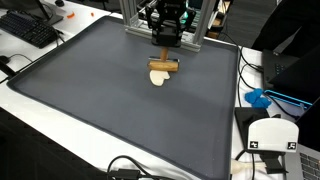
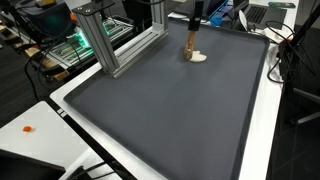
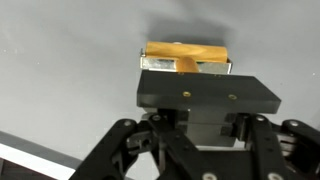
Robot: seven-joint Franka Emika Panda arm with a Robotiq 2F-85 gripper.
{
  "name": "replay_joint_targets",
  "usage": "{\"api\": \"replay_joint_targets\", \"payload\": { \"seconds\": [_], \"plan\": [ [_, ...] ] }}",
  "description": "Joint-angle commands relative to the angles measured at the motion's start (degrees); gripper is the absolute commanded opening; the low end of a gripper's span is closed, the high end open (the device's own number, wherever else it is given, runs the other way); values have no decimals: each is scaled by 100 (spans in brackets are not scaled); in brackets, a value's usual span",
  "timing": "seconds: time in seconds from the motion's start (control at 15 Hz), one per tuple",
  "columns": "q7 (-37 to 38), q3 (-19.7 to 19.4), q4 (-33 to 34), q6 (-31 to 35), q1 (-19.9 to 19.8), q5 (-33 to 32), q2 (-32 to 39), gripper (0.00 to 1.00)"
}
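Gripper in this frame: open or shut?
Shut on the brown roller: in the wrist view the gripper has a finger against each end of it, with no gap visible.

matte black end effector (image 3: 187, 70), angular linkage bars (image 3: 118, 148), two small brass screws (image 3: 186, 96)

Robotics lab bench, aluminium extrusion frame (image 2: 100, 42), dark mat (image 1: 90, 100) on white table (image 1: 60, 140), keyboard (image 1: 30, 30), loose cables (image 1: 135, 168), green-lit electronics rack (image 2: 62, 45) alongside, workstation clutter at edges.
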Motion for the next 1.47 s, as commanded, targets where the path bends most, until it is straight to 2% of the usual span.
{"api": "replay_joint_targets", "payload": {
  "seconds": [0.0,0.33,0.93,1.13,1.4],
  "plan": [
    [87,18,-104,365,1,45,-50,35],
    [230,15,-185,880,28,0,26,35],
    [568,-30,-246,1347,69,-165,138,35],
    [692,-42,-261,1365,80,-220,142,35],
    [779,-48,-321,1028,69,-222,33,35]
  ]
}}
